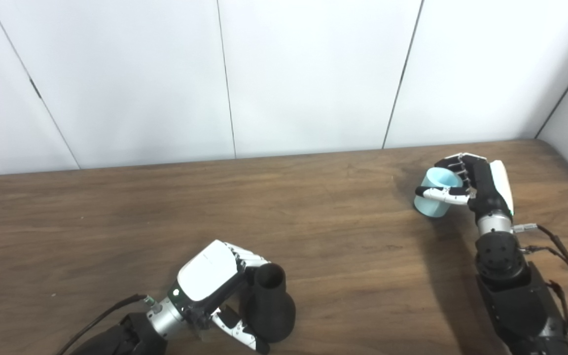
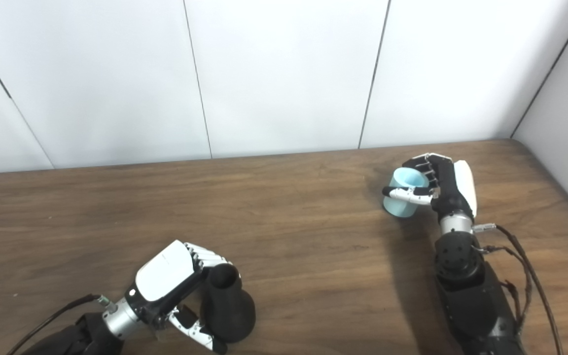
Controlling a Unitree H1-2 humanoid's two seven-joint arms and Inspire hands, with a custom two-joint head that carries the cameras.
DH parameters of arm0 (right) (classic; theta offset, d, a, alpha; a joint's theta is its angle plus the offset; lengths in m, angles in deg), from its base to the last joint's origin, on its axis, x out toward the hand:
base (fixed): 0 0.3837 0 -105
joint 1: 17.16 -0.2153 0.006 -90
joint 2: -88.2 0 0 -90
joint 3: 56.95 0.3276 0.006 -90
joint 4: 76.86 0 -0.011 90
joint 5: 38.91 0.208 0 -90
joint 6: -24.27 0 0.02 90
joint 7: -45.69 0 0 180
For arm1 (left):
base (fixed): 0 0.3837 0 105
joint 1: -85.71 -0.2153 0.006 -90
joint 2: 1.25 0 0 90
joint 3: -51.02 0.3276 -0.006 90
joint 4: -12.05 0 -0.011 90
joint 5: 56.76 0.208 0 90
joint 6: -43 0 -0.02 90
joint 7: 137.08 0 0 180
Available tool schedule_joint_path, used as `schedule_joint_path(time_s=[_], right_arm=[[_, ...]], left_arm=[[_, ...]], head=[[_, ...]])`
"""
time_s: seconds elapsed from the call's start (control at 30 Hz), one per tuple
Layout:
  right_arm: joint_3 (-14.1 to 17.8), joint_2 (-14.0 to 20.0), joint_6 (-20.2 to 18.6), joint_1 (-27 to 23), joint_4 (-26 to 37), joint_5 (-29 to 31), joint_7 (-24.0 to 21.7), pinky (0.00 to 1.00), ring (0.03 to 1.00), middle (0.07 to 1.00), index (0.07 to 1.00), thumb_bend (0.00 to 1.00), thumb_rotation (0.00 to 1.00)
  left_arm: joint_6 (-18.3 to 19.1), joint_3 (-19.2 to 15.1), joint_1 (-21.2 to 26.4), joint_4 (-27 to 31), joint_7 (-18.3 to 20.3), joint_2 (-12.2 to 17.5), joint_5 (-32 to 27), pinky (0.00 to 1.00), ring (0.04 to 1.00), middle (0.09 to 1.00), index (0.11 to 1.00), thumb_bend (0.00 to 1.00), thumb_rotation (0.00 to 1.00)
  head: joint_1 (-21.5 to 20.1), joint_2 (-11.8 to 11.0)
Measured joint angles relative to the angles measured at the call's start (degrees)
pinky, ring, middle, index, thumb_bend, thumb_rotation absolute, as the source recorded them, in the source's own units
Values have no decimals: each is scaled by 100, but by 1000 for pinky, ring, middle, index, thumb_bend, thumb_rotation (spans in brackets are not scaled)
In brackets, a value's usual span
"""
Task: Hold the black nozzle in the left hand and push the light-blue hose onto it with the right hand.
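The left hand [image 1: 210,281] is wrapping its fingers and thumb around the matte black, bulb-based plastic nozzle [image 1: 267,308], which is standing upright near the front edge of the brown wooden bench [image 1: 116,222], its narrow open neck pointing up. The right hand [image 1: 471,187] is clasping the short light-blue tubular hose piece [image 1: 434,195] far over on the right side of the bench, fingers curling behind it and the thumb crossing its front. The hose's open end is facing up and a little toward the camera, so its long axis is running roughly upright and slightly tilted.

The two parts are sitting well apart: the nozzle is lying to the left of the hose and nearer the robot. By my judgement both grasps are made and the joining is not yet begun. The right hand is probably going to need to carry the hose leftward and toward the robot, then turn one open end downward so its bore lines up with the nozzle's upright neck.
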Motion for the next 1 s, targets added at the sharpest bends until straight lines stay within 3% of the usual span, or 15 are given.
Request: schedule_joint_path(time_s=[0.3, 0.53, 1.0], right_arm=[[-221, 90, 45, 95, 420, -259, -100, 387, 407, 503, 507, 516, 0], [-604, 314, 71, 240, 1027, -1057, -265, 353, 378, 491, 550, 509, 0], [-875, 351, 84, 358, 1802, -1678, -732, 317, 369, 470, 560, 507, 0]], left_arm=[[0, 19, 25, -42, -13, -21, 1, 307, 393, 484, 482, 522, 0], [-1, 45, 55, -99, -41, -43, 1, 303, 390, 484, 482, 522, 0], [0, 111, 92, -118, -107, -44, 1, 307, 392, 486, 481, 522, 0]], head=[[0, 0], [0, 0], [0, 26]])
